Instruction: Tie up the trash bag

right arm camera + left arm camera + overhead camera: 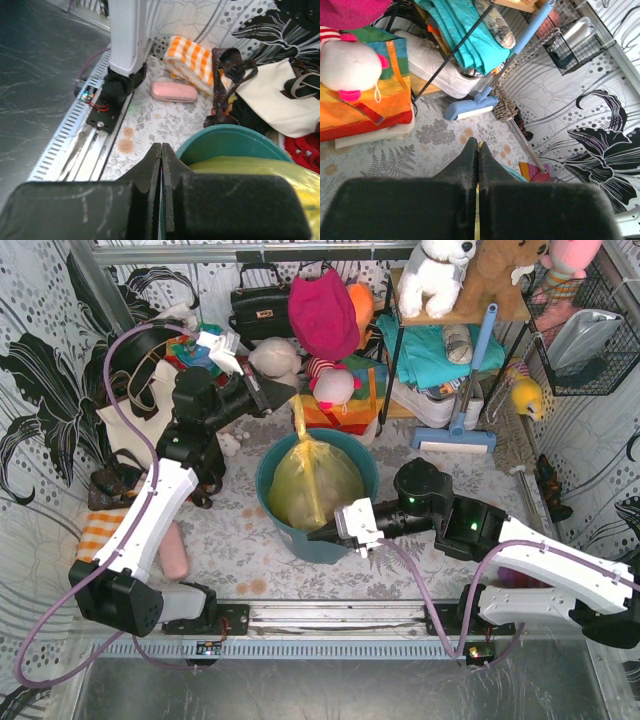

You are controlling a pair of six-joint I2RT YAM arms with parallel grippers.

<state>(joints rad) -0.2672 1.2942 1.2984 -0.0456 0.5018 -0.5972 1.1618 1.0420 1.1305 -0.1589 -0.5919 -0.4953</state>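
At far left, the left gripper (286,392) has its fingers pressed together, pinching the twisted neck of the trash bag (312,480). The yellow-green bag sits in a teal bin (263,488) at the middle of the table. On the near right, the right gripper (318,534) is also closed, but empty, at the bin's near rim.

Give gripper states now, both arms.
Left gripper: closed, pinching the upper twisted end of the trash bag.
Right gripper: closed, empty.
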